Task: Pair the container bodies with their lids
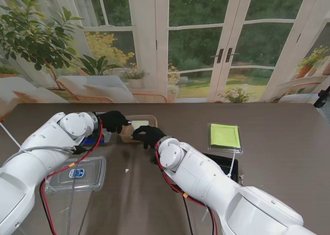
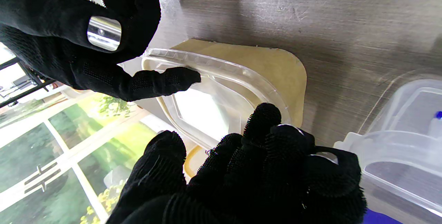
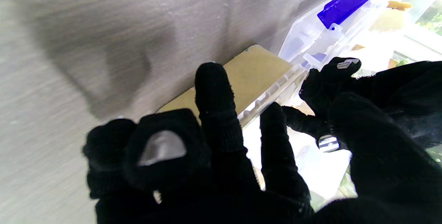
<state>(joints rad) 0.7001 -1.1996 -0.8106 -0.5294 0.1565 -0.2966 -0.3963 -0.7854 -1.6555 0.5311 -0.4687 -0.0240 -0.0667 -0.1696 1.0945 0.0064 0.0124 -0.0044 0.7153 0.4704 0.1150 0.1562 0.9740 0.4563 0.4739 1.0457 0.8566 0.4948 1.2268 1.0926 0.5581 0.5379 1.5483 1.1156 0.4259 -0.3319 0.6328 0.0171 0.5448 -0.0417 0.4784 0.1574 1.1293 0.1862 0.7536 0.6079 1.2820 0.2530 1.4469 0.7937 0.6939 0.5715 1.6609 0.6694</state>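
Both black-gloved hands meet over a tan tray (image 1: 149,119) at the middle of the dark table (image 1: 278,183), where a clear lid (image 2: 221,78) sits on the tray's rim. The left hand (image 1: 112,120) pinches the lid's edge between its fingers, and the right hand (image 1: 148,135) has its fingers on the near edge, spread along the rim. Nearer to me on the left lies another clear lid with a blue label (image 1: 77,174), a clear box with a blue clasp (image 3: 331,20) stands just beside the tray, and a container with a green lid (image 1: 225,136) sits well apart on the right.
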